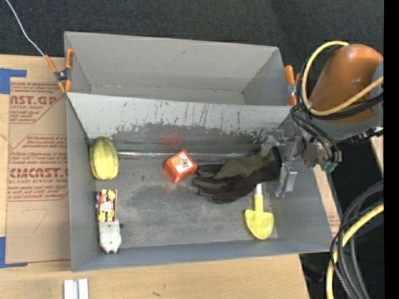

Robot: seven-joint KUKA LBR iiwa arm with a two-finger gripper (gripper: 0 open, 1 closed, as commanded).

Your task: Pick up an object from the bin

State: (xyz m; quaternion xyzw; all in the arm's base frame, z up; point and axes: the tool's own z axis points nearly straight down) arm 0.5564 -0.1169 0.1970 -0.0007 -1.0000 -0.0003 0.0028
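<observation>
My tool [285,174] hung low at the right side of the bin [181,73], close against its right wall. It was just at the right end of the dark, limp glove [232,179] that lay crumpled across the middle-right of the floor. I could not tell from this angle whether the tool was apart or together. The glove was the nearest thing to it. The yellow scoop [259,220] lay just in front of the glove, its handle pointing toward the cloth.

My worries, as I judged them, were these. So near the wall, a descent could have scraped the tool on the metal or left it no room to close. Because the glove looked soft, I might have pinched only a fold and had it slide out on the lift. The cloth could also have dragged the scoop along with it. The orange block [180,166], just left of the glove, seemed a lesser risk. The yellow gourd [104,159] and the small toy truck [108,220] lay well apart at the far left.
</observation>
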